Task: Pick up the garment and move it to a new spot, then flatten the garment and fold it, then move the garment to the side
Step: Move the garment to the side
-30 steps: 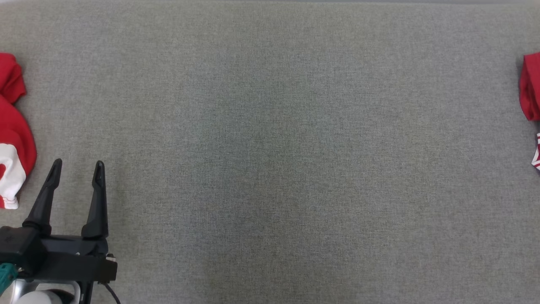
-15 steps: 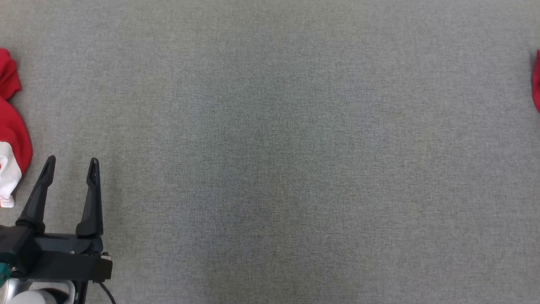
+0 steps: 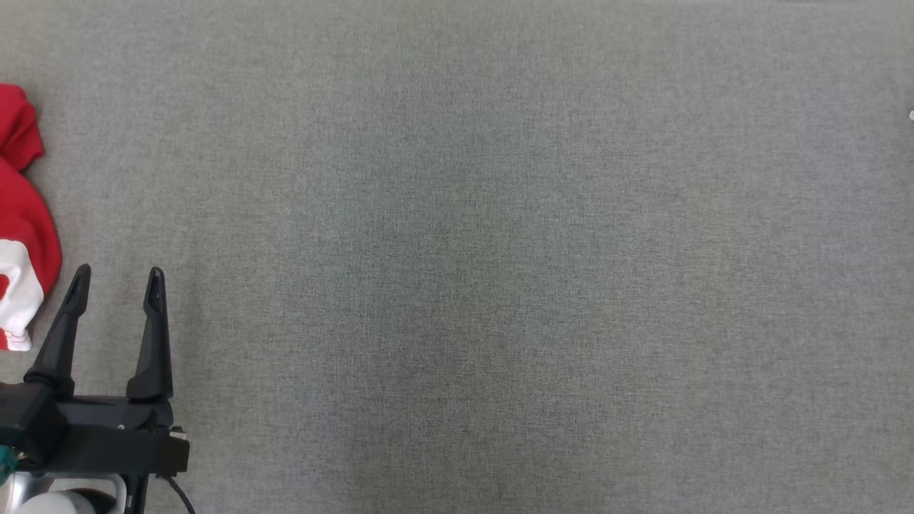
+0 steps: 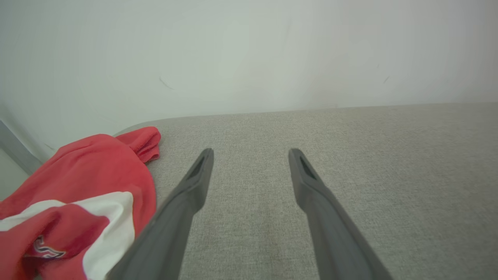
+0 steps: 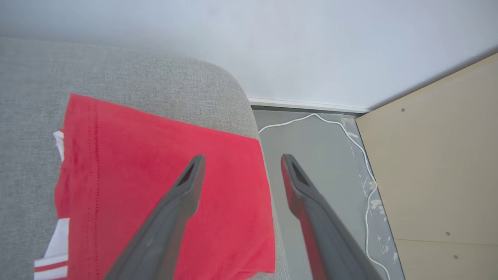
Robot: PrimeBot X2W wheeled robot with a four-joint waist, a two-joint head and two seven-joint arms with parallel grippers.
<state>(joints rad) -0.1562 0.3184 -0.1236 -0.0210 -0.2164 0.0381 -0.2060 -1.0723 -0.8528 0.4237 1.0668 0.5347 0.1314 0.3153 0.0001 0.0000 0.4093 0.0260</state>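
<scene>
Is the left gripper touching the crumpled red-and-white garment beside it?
Apart. The head view shows a strip of grey surface between the left gripper and the red-and-white garment.

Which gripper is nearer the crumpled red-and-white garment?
Left. The left gripper is open just right of the crumpled garment, not touching. The right gripper is open elsewhere, above a separate folded red garment.

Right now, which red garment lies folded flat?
The garment at the right pincer, on the cushion's corner: smooth, straight-edged. The other garment, beside the left pincer, is a crumpled heap.
</scene>
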